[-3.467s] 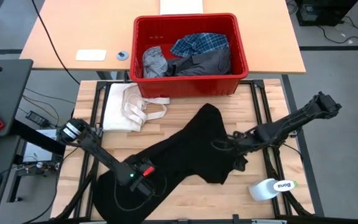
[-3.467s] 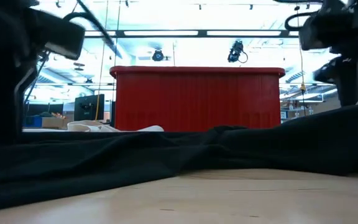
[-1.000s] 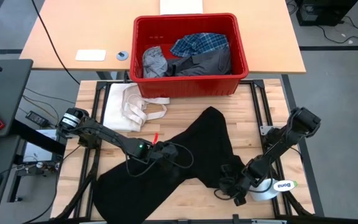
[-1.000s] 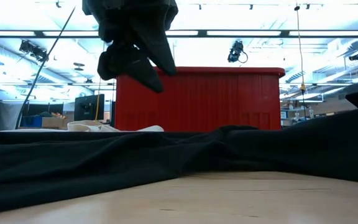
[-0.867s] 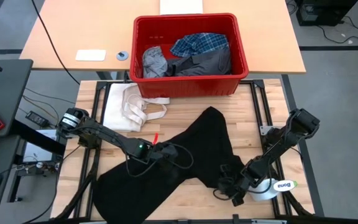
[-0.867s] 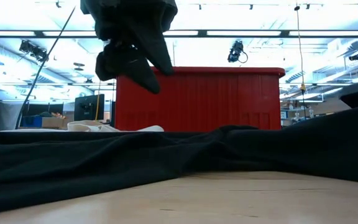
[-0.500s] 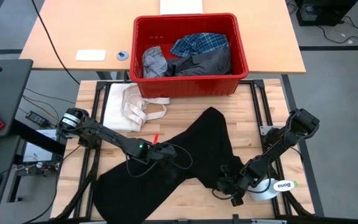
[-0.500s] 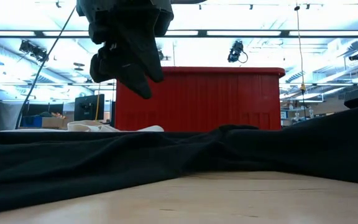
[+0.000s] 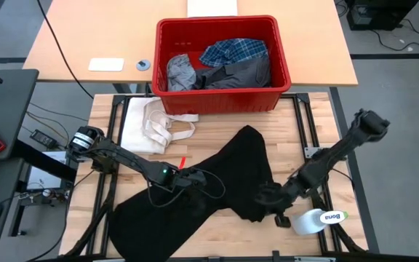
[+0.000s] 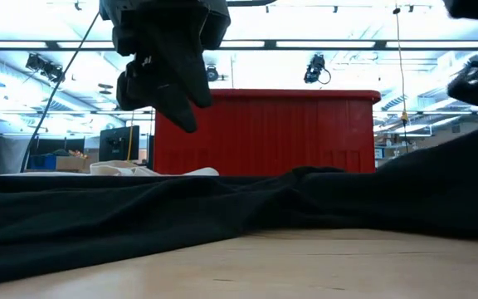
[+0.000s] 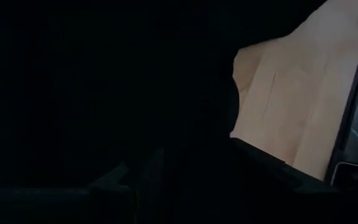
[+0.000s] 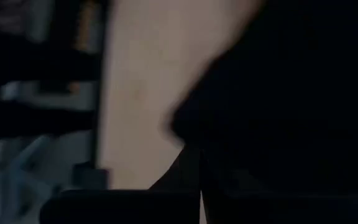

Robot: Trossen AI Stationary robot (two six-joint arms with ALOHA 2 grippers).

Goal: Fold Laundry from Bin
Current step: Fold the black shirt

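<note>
Across the lower middle of the high view, the black garment (image 9: pixel 217 189) is spread limp on the bench (image 9: pixel 209 234), pinched at its lower-right edge by the right tool (image 9: pixel 270 198), closed on the cloth, with the left tool (image 9: pixel 193 180) hovering over mid-cloth, so soft, light handling by edges or corners is judged best.

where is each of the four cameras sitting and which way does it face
High view: above the table, looking down at a slant; shows both arms, the red bin, the black garment.
Low view: at table-top height, looking level across the black garment to the bin; an arm hangs in from above.
Left wrist view: on the left arm, close over the black garment and bare table wood.
Right wrist view: on the right arm, the same two close up.
Shared: the black garment appears in all four.
</note>
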